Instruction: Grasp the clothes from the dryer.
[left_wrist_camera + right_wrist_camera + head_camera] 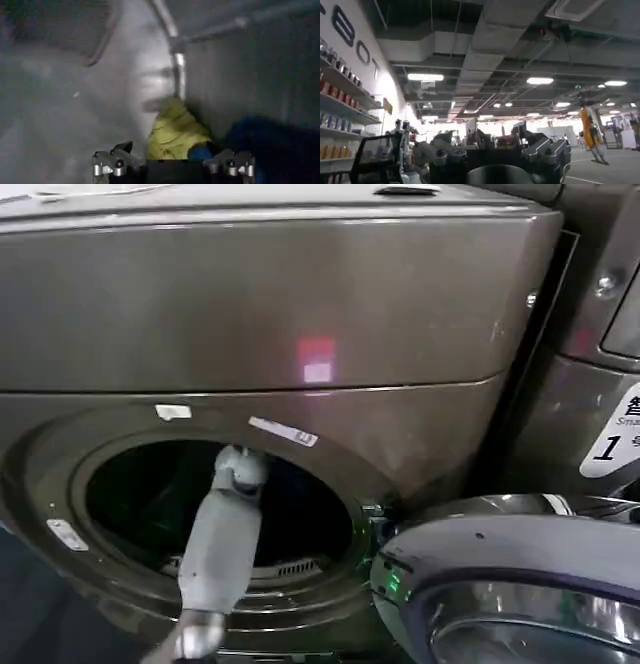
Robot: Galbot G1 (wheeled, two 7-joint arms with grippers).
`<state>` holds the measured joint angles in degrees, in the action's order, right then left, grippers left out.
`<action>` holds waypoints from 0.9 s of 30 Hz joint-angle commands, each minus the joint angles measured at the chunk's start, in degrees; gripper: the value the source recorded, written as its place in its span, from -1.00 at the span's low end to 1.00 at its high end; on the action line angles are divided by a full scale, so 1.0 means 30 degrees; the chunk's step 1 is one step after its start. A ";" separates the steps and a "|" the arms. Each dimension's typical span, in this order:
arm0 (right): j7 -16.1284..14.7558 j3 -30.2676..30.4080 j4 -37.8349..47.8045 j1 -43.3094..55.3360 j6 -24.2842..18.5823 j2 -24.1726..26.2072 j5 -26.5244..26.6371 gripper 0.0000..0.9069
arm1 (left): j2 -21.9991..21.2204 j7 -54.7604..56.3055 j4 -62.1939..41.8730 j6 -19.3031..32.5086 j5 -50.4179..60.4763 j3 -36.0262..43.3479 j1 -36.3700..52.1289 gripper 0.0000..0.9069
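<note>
Inside the dryer [300,314] drum, the left gripper [172,165] hangs with its fingers spread wide just short of the clothes [176,131], a yellow-green piece beside a navy mass against the drum wall. To grasp well, push on until the fingers straddle the fabric, then close. The right gripper [492,160] is parked outside, pointing at the room, also wide.
</note>
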<state>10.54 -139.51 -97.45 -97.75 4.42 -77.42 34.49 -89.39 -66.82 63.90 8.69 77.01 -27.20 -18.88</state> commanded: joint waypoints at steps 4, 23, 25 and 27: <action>0.0008 0.0073 0.0040 0.0014 -0.0045 0.0025 -0.0073 1.00 | 0.0001 -0.3435 -0.2008 0.1425 0.1543 -0.0154 0.1109 1.00; 0.0152 0.0717 -0.0177 0.0323 -0.0086 -0.0075 -0.0390 1.00 | 0.0345 -0.2784 -0.4997 -0.1454 -0.0644 -0.0087 0.1109 1.00; 0.0162 0.0826 -0.0241 0.0425 -0.0072 -0.0091 -0.0401 1.00 | 0.0382 -0.2825 -0.5209 -0.1425 -0.0835 -0.0074 0.0981 1.00; 0.0174 0.0946 -0.0242 0.0488 -0.0079 -0.0107 -0.0428 1.00 | 0.0439 -0.2852 -0.5351 -0.1429 -0.1000 -0.0060 0.0894 1.00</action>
<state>11.02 -137.24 -98.00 -96.50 4.15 -77.68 33.28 -88.31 -75.38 51.57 6.02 77.02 -27.46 -15.86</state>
